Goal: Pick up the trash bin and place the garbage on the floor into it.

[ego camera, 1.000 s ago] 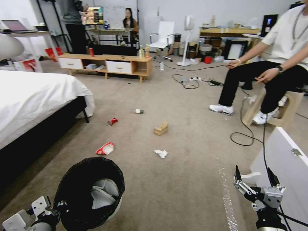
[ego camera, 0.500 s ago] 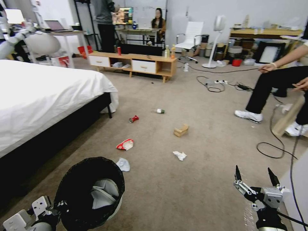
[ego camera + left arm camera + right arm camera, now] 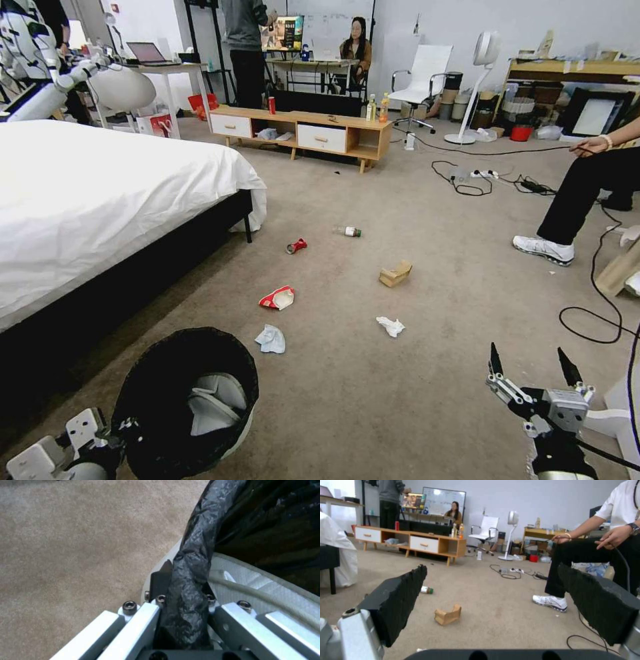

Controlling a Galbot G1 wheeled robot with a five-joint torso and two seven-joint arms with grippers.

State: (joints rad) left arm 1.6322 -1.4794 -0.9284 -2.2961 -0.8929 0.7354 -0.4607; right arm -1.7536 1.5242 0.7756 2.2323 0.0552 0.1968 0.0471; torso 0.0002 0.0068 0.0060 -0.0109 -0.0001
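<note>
Camera swung left; beige carpet [image 3: 427,413]; left hand [image 3: 181,597] clamps trash bin [image 3: 177,373]; right hand [image 3: 531,367] spread, empty.

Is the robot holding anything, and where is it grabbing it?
The left gripper holds the trash bin by its rim, jaws shut on the black bag folded over the edge. The right gripper is open and holds nothing.

The trash bin [image 3: 187,400] sits low at the robot's left, its rim clamped in the left gripper [image 3: 181,597]. The right gripper [image 3: 531,365] hangs spread at the right. Ahead on the carpet [image 3: 413,400] lies the garbage [image 3: 280,298], scattered between the bed [image 3: 100,193] at left and the cabinet [image 3: 307,133] behind
</note>
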